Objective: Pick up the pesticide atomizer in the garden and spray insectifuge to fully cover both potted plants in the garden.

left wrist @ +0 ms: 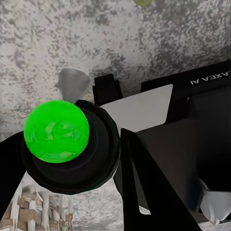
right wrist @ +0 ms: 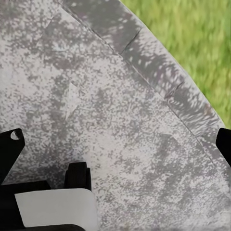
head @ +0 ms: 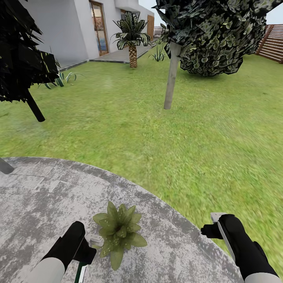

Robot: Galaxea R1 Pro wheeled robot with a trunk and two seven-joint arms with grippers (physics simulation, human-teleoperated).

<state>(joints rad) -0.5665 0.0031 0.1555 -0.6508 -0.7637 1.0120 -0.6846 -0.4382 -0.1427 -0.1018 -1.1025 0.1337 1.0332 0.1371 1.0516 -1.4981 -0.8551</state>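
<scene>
L gripper (head: 87,245) at 7 o'clock, fingers closed on the spray bottle (left wrist: 57,132), green w/ black top, above the stone patio (head: 39,196). One potted plant (head: 118,230) sits on patio just beside it, at 6 o'clock. R gripper (head: 214,228) at 5 o'clock over patio edge by the lawn (head: 196,137), fingers spread wide, holding nothing.

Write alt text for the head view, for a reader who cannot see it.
A small potted plant with speckled green leaves sits on a round grey stone patio, between the robot's two black arms. The left pincer is close beside the plant; the right pincer hangs near the patio's edge. Beyond lie lawn, trees and a white house.
</scene>
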